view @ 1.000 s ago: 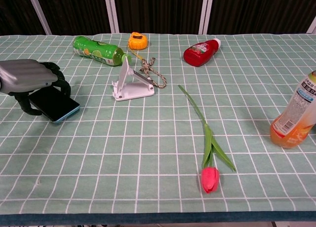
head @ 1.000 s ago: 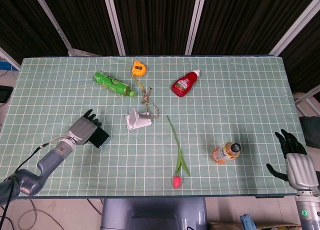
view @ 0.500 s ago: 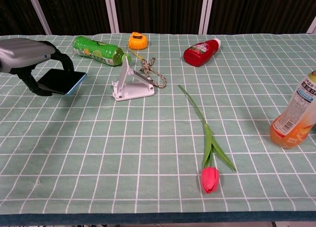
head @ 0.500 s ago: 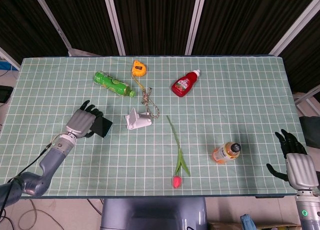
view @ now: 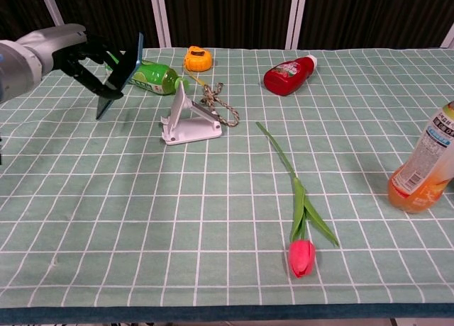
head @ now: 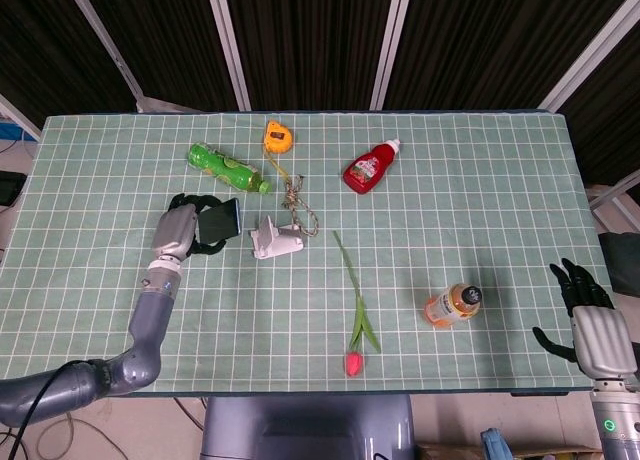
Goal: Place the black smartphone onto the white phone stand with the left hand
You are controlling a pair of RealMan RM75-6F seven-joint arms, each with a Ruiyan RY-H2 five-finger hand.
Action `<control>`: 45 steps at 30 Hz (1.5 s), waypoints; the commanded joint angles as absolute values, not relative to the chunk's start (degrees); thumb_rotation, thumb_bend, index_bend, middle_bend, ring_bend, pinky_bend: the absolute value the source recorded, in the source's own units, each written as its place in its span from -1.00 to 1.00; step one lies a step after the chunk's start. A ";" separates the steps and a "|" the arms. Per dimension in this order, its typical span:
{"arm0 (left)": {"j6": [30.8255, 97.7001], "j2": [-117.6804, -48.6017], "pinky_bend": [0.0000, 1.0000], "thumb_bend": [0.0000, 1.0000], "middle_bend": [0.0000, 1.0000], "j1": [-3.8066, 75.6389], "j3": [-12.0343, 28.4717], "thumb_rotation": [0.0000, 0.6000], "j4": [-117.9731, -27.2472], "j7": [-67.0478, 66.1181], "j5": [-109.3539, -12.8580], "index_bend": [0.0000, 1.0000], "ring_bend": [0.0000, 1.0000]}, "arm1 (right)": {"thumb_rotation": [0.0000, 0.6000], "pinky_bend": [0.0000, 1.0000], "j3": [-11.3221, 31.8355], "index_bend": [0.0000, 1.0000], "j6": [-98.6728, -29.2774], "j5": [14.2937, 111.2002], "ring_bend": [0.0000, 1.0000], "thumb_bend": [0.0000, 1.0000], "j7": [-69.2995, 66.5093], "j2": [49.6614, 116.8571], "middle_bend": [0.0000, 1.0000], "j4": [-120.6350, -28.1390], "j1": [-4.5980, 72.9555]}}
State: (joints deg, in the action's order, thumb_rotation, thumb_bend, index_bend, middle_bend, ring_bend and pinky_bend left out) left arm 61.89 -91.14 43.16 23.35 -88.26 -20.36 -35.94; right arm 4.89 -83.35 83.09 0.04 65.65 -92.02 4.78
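My left hand (head: 183, 227) (view: 74, 51) holds the black smartphone (head: 220, 221) (view: 120, 74) in the air, tilted steeply on edge. The phone hangs just left of the white phone stand (head: 274, 240) (view: 187, 120), a short gap away and above the table. The stand sits on the green checked cloth with nothing on it. My right hand (head: 590, 318) rests off the table's right front corner, fingers apart, holding nothing; the chest view does not show it.
Behind the stand lie a green bottle (head: 228, 167) (view: 140, 71), an orange tape measure (head: 277, 137) (view: 198, 58) with a cord, and a red bottle (head: 371, 166) (view: 289, 76). A tulip (head: 354, 320) (view: 301, 220) lies and an orange drink bottle (head: 454, 303) (view: 425, 166) stands at the front right.
My left hand has lifted the phone off the cloth, carried it up and rightward toward the stand, and tipped it from flat to steeply on edge. The right hand has not moved.
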 commanded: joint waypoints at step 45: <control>56.74 -97.81 -1.00 -0.38 0.16 49.93 28.67 1.00 -85.48 -13.48 -23.62 0.07 -0.75 | 1.00 -0.63 4.85 -0.86 -83.08 83.08 -1.00 -0.36 -0.55 65.47 -0.94 -92.00 4.91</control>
